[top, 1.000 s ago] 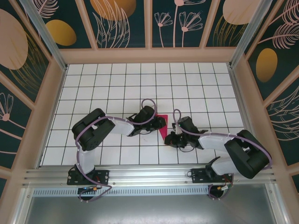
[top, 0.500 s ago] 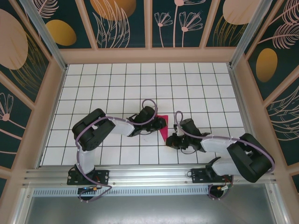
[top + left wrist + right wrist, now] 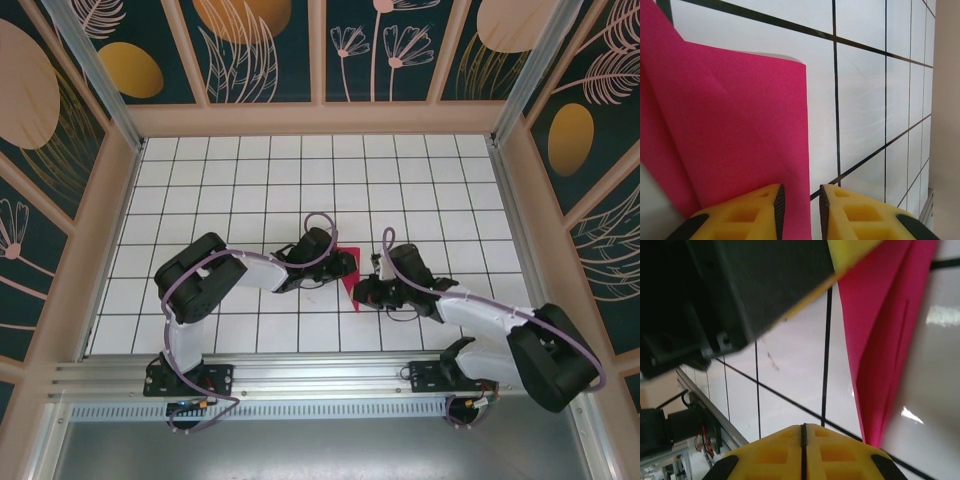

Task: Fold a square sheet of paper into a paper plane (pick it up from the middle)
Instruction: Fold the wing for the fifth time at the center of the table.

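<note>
The square sheet of paper is magenta-pink, folded into a narrow pointed shape on the white tiles, with one flap slightly raised. My left gripper covers its middle from the left. Its jaws stand a little apart: the left fingertip is over the paper, the paper's straight edge runs down the gap, and floor shows beside the right fingertip. My right gripper is shut with nothing in it, low at the right of the paper's pointed near end. The left gripper's black body looms above it.
A white tiled floor with black grid lines is enclosed by wooden walls. A metal rail carries both arm bases along the near edge. Free tiles lie behind and to either side of the arms.
My right arm has raised its shut gripper a little, right beside the paper's near end. The left arm and paper have stayed put.
</note>
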Available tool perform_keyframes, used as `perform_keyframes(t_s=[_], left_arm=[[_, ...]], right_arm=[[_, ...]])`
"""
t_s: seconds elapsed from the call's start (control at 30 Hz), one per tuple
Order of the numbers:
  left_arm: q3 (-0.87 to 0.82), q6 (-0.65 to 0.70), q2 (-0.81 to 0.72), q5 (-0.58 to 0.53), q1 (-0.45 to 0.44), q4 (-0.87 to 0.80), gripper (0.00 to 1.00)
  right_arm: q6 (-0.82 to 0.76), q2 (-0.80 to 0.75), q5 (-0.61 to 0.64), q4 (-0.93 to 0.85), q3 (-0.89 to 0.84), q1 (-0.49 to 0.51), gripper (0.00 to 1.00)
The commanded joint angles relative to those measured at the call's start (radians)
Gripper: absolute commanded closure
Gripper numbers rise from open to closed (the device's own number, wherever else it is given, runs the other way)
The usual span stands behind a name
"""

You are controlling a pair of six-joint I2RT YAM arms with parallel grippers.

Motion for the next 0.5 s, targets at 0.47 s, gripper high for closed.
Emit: perform_keyframes(t_s=[0.47], left_arm=[[-0.007,0.016,0.036,-0.023,0.009,-0.056,0.72]], right_arm=[[0.024,0.239,0.088,0.121,0.035,-0.042,0.89]])
